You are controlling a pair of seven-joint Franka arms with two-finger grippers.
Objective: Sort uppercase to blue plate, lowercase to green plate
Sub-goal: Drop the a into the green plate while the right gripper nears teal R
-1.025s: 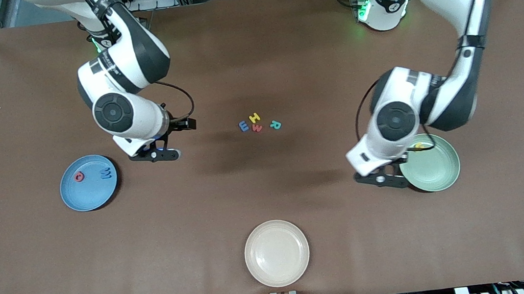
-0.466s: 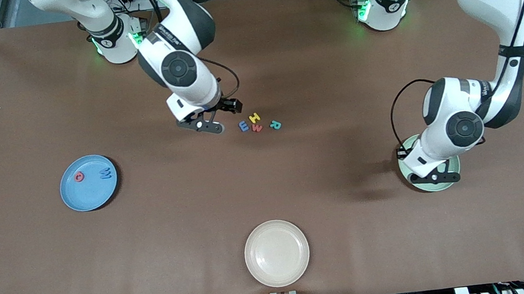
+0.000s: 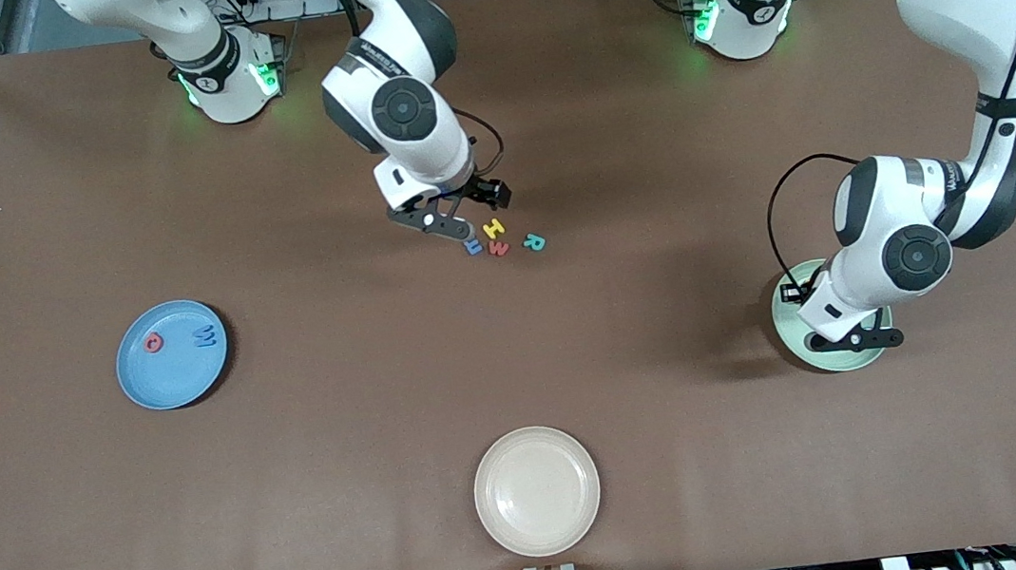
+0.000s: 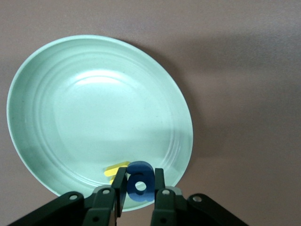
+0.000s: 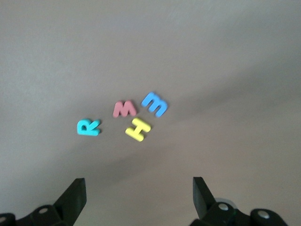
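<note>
My left gripper point(image 3: 854, 341) point(image 4: 140, 176) hangs over the pale green plate point(image 3: 831, 363) point(image 4: 94, 113), shut on a blue lowercase a point(image 4: 140, 181). In that plate, under the held letter, lies a yellow h point(image 4: 115, 170). The blue plate point(image 3: 169, 376) holds a red Q point(image 3: 152, 343) and a blue W point(image 3: 204, 336). At mid-table sit a yellow H point(image 3: 493, 227) point(image 5: 138, 129), blue E point(image 3: 472, 247) point(image 5: 154, 104), red m point(image 3: 498, 248) point(image 5: 124, 108) and green R point(image 3: 534, 243) point(image 5: 88, 127). My right gripper point(image 3: 449, 227) point(image 5: 138, 188) hovers open over the table beside this cluster.
A cream-white plate point(image 3: 536, 490) with nothing in it lies near the table's front edge, nearer to the front camera than the letter cluster. Both arm bases stand along the table's back edge.
The right arm swung from beside the blue plate over to the letter cluster, still open. The left arm carried the blue a from the green plate's edge to over the plate.
</note>
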